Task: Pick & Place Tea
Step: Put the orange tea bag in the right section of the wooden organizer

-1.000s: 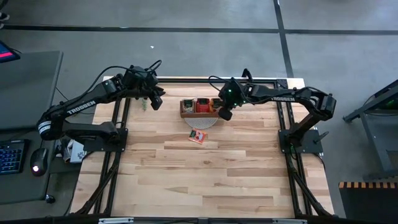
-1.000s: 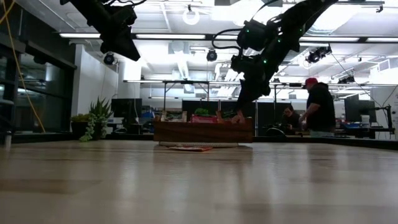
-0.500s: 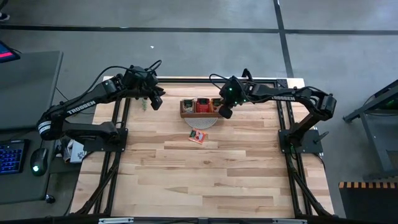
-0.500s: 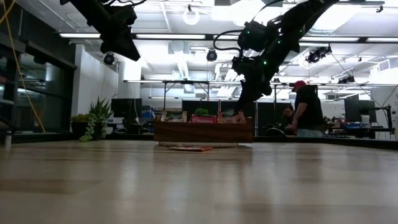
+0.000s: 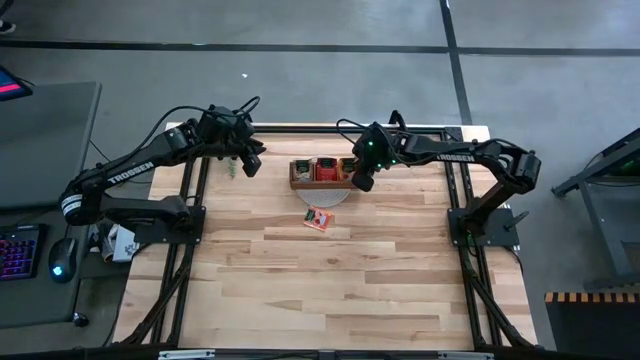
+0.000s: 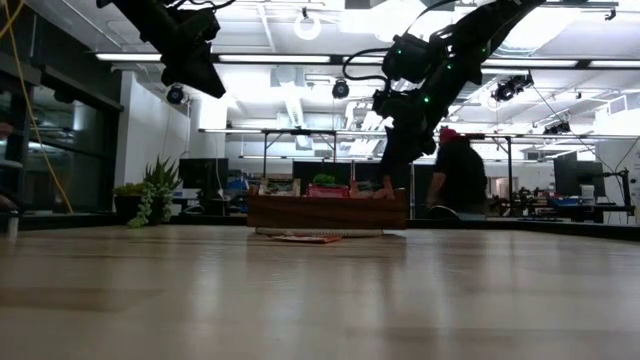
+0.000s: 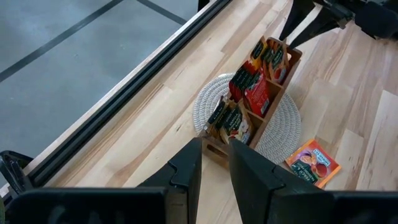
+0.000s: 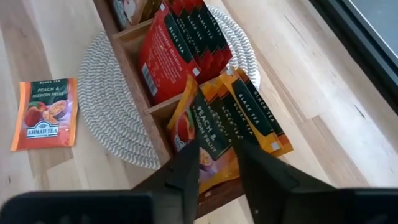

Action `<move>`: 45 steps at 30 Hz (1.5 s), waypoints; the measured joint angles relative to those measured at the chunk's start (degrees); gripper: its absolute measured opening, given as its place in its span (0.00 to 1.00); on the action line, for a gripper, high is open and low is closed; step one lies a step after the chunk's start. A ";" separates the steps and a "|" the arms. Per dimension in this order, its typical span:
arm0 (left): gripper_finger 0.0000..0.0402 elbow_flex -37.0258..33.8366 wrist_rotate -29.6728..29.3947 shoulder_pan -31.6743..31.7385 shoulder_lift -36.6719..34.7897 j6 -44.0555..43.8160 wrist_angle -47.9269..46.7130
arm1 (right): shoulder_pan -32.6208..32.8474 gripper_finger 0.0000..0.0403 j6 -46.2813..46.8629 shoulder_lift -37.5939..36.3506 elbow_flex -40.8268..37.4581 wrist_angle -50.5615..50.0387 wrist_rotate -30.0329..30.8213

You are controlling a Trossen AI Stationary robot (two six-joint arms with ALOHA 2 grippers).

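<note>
- Tea sachets (image 8: 205, 118) stand upright in the three compartments of a wooden tray (image 5: 322, 172), which sits on a round woven mat (image 8: 115, 118) near the far edge of the worktop (image 5: 330, 280).
- Orange sachets marked peach and passion fruit fill the end compartment nearest the right arm; red sachets (image 8: 180, 56) fill the middle one; the third compartment (image 7: 230, 118) holds darker green and orange packs.
- One loose sachet (image 5: 319, 218) lies flat on the worktop just in front of the mat, apart from the tray, label side up.
- Right gripper (image 8: 214, 155) hangs directly over the orange sachets at the tray's end compartment. Its fingers (image 8: 186, 171) stand slightly apart, one on each side of a sachet's top edge. Whether they press on it or are clear of it cannot be told.
- Left gripper (image 5: 250, 163) hovers above the worktop's far left corner, well apart from the tray. Its fingers (image 7: 186, 174) show a narrow gap with nothing between them.
- A person (image 6: 455, 175) stands in the room beyond the worktop, seen in the low view.
</note>
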 joint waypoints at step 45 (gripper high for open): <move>0.20 0.04 11.08 -0.02 5.61 -3.23 -0.40 | 11.12 0.01 -7.37 0.00 16.73 -12.19 0.20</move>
